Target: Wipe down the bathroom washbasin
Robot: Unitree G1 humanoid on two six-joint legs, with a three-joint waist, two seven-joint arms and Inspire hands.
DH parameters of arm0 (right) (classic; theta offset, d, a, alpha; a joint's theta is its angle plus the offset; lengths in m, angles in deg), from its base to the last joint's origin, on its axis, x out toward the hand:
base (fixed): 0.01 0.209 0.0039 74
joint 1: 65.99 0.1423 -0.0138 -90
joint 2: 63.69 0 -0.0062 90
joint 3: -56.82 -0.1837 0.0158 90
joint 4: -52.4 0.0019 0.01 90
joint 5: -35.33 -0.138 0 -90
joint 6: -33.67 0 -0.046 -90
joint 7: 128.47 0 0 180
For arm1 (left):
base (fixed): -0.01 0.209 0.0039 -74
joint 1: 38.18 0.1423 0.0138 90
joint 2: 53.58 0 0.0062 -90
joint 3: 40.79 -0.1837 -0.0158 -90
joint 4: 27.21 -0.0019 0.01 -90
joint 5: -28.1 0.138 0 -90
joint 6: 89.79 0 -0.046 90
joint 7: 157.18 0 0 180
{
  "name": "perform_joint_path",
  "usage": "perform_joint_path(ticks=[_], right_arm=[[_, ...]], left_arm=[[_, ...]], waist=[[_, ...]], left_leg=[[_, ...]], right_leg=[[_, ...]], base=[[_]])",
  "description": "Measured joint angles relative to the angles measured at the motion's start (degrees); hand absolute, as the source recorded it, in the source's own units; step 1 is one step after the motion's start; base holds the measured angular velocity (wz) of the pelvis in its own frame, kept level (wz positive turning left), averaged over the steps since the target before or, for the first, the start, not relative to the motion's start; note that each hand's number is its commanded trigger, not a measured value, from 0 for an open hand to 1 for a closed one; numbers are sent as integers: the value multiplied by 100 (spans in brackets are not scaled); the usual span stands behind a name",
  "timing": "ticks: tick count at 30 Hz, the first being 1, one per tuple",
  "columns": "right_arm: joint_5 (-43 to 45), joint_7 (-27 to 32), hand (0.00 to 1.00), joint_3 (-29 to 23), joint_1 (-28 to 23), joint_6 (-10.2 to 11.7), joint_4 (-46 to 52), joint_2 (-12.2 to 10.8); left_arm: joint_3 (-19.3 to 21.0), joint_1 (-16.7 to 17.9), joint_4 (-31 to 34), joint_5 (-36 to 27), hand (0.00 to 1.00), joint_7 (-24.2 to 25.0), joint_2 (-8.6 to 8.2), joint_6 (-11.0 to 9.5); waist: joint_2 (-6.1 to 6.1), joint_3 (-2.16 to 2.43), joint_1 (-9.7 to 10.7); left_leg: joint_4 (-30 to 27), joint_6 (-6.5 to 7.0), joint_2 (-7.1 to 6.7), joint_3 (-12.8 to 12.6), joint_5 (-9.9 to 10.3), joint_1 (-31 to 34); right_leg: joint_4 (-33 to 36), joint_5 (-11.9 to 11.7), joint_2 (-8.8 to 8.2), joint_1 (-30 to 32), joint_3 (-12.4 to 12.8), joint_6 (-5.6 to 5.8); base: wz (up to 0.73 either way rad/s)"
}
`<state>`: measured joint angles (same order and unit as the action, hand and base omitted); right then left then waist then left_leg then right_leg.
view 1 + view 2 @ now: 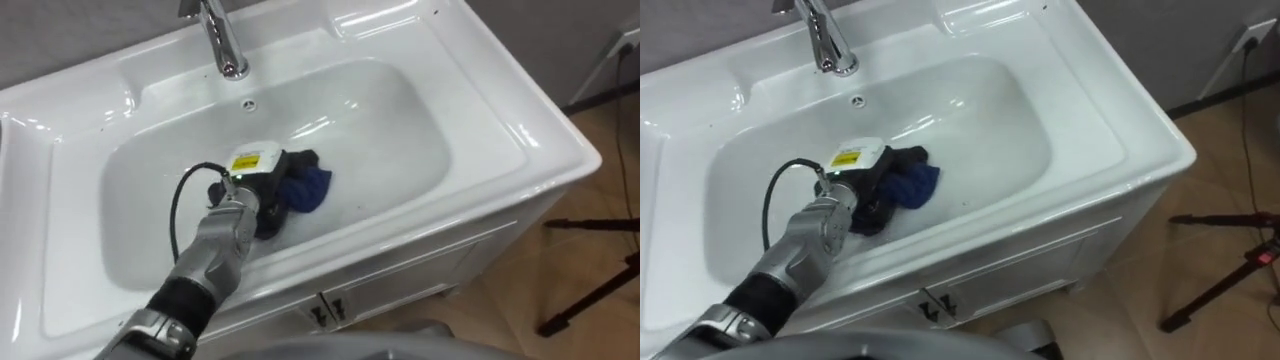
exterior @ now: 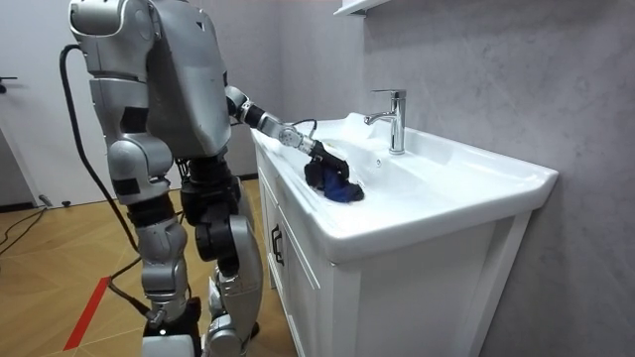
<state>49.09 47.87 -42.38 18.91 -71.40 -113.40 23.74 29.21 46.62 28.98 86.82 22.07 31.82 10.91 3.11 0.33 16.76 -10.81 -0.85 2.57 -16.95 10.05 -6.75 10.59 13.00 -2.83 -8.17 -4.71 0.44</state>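
One hand, the robot's left hand point(image 1: 262, 187), lies in the white basin point(image 1: 400, 120) on top of a blue cloth point(image 1: 312, 188) near the basin's front wall. The dark fingers merge with the cloth's dark folds, so I cannot tell whether they are grasping it. Bare basin stretches to the right and back toward the tap point(image 1: 222, 40).

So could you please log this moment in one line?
task: wipe basin | left hand: on cloth, basin floor | stance: standing at basin

Bright even indoor light, glossy highlights on the basin point(image 1: 480, 130) rim, soft faint shadows
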Motion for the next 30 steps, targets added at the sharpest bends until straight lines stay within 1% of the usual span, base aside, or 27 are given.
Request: perform_joint_path(ticks=[1, 2, 3, 4, 5, 6, 7, 9, 11, 15, 17, 18, 20, 25, 26, 27, 29, 30], right_arm=[[14, 2, 0, 5, -4, -2, 16, 4], [34, 6, 0, 4, -14, -1, 35, 8], [35, 6, 0, -9, -37, 2, 66, 14], [30, 6, 0, -36, -49, 2, 95, 18], [33, 11, 0, -126, -47, 3, 144, 33], [60, 20, 0, -144, -51, 5, 218, 48], [84, 31, 0, -171, -45, 9, 236, 56], [185, 67, 0, -224, 24, 36, 288, 107], [185, 137, 0, -220, 72, 76, 290, 138], [206, 236, 0, -226, 85, 41, 296, 172], [201, 264, 0, -235, 86, 48, 296, 171], [201, 316, 0, -257, 93, 59, 296, 171], [187, 386, 0, -324, 100, 70, 293, 171], [2, 503, 0, -292, 123, 141, 299, 158], [3, 515, 0, -274, 123, 142, 299, 153], [3, 563, 0, -186, 121, 139, 295, 139], [-52, 572, 0, -23, 118, 147, 293, 137], [-194, 580, 0, 68, 129, 181, 293, 137]], left_arm=[[35, 31, -19, 66, 100, -14, 73, 26], [171, 89, -109, 221, 100, -71, 165, 35], [255, 141, -172, 343, 100, -127, 243, 84], [268, 168, -176, 405, 100, -134, 294, 98], [381, 241, -174, 524, 100, -147, 365, 99], [494, 277, -175, 735, 100, -149, 396, 107], [535, 282, -176, 808, 100, -149, 406, 108], [623, 312, -177, 884, 100, -167, 405, 108], [629, 334, -195, 884, 100, -243, 403, 108], [644, 365, -187, 830, 100, -394, 394, 107], [743, 398, -149, 827, 100, -435, 378, 107], [840, 409, -149, 819, 100, -492, 334, 105], [876, 418, -150, 775, 100, -576, 316, 94], [983, 453, -155, 131, 100, -907, 301, 11], [1003, 437, -154, 89, 100, -933, 282, -7], [1102, 366, -160, -27, 100, -998, 202, -23], [1134, 303, -171, -66, 100, -1068, 129, -49], [1136, 292, -171, -69, 100, -1117, 120, -100]], waist=[[14, 9, -8], [52, 31, -42], [94, 47, -110], [117, 46, -165], [171, 43, -249], [212, 39, -288], [228, 39, -297], [276, 42, -329], [282, 45, -351], [305, 65, -486], [310, 69, -520], [311, 70, -542], [311, 70, -591], [309, 72, -701], [307, 73, -726], [299, 75, -745], [288, 75, -796], [273, 73, -829]], left_leg=[[1, 0, 0, 1, 0, -5], [8, 0, 0, 2, 0, -18], [19, 0, 0, 0, 0, -44], [31, 0, 0, 0, 0, -57], [48, -2, 3, -2, 0, -77], [50, -6, 4, -5, 2, -73], [54, -8, 3, -6, 4, -71], [59, -10, 5, -7, 5, -72], [55, -10, 12, -6, 5, -78], [46, -12, 18, 17, 3, -76], [46, -14, 18, 7, 1, -77], [47, -14, 18, 7, 1, -76], [48, -15, 18, 8, 1, -76], [49, -15, 19, 43, 1, -59], [48, -15, 19, 54, 1, -51], [48, -15, 14, 108, 1, -29], [45, -15, 6, 200, 1, 14], [44, -15, 4, 236, 1, 21]], right_leg=[[1, 0, 0, -2, 4, 0], [1, -4, 0, -4, 12, -4], [3, -6, 1, -8, 41, -6], [5, -7, 7, -8, 69, -7], [4, -14, 16, -4, 113, -8], [4, -14, 17, 0, 117, -6], [5, -13, 18, 2, 114, -4], [6, -15, 16, 8, 94, -1], [4, -29, 16, 6, 81, -11], [-6, -38, 17, 9, 83, -25], [-17, -38, 19, 7, 83, -25], [-20, -39, 20, 6, 83, -26], [-24, -40, 20, 5, 84, -28], [-64, -46, 22, 3, 76, -35], [-72, -48, 22, 3, 65, -36], [-83, -49, 18, 3, 18, -35], [-87, -50, 13, 3, -57, -37], [-89, -50, 13, -4, -83, -37]], base=[[-6], [-9], [-13], [-20], [-16], [-8], [5], [0], [-8], [-4], [0], [0], [0], [0], [8], [14], [21], [16]])
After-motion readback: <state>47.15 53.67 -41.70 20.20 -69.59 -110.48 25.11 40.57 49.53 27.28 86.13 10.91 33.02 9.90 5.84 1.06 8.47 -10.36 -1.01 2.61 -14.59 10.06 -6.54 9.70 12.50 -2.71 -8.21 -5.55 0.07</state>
